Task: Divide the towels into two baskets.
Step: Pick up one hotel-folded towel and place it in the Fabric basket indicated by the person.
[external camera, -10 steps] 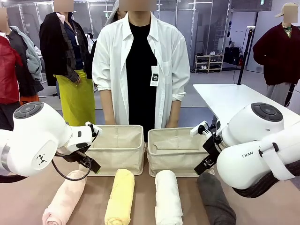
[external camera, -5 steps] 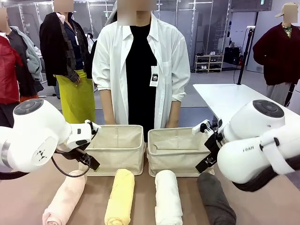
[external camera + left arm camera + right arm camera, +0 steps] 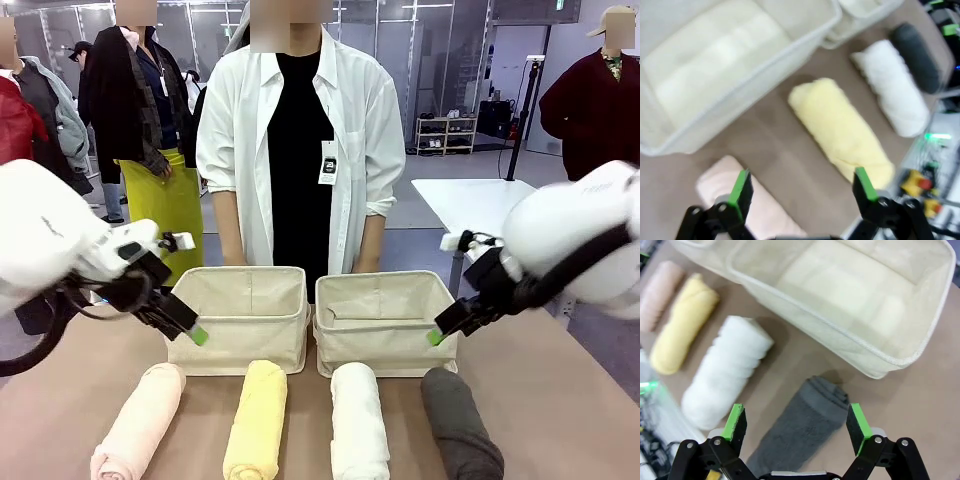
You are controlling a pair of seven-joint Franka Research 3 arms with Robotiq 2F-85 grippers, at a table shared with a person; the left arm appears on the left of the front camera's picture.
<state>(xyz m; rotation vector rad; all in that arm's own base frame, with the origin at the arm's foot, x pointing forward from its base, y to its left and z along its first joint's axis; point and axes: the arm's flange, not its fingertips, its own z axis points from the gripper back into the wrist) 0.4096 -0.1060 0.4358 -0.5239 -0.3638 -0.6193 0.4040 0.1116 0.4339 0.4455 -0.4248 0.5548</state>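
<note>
Over pink towel (image 3: 140, 420) & grey towel (image 3: 800, 425), L jaws & R jaws hover tilted down, wide open.

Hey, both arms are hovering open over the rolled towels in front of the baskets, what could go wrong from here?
1. The left gripper hangs over the gap between the pink towel and the yellow towel; dropping straight down, it might nip both or neither.
2. The grey towel lies close to the right basket; the open right gripper could snag that soft wall.
3. A towel pinched near one end may unroll.
</note>
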